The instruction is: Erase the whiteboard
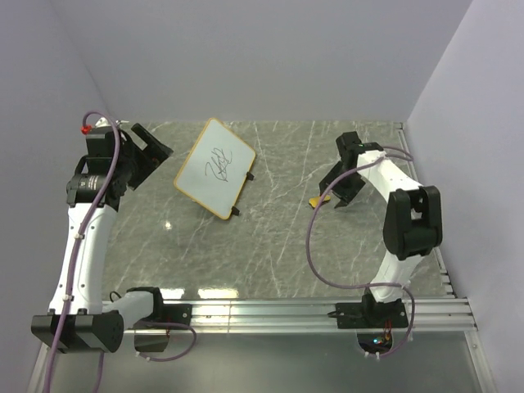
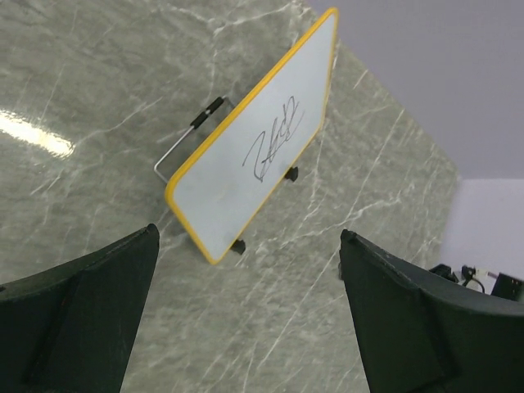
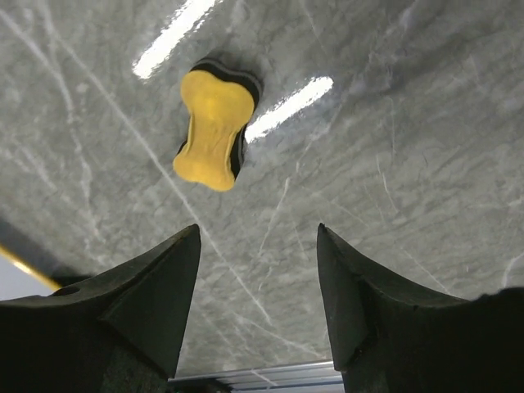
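The whiteboard (image 1: 214, 168) is white with a yellow-tan frame and a black scribble in its middle. It sits tilted at the back centre-left of the table, with two small black clips on its right edge. In the left wrist view the whiteboard (image 2: 254, 147) is ahead of my left gripper (image 2: 248, 235), which is open and empty. My left gripper (image 1: 151, 151) is just left of the board, apart from it. A yellow bone-shaped eraser (image 3: 214, 127) lies on the table ahead of my right gripper (image 3: 258, 229), which is open and empty. In the top view the eraser (image 1: 318, 201) is beside my right gripper (image 1: 340, 192).
A wire stand (image 2: 192, 135) shows behind the board's left edge. The table is grey marble (image 1: 278, 237) with walls at the back, left and right. A metal rail (image 1: 311, 311) runs along the near edge by the arm bases.
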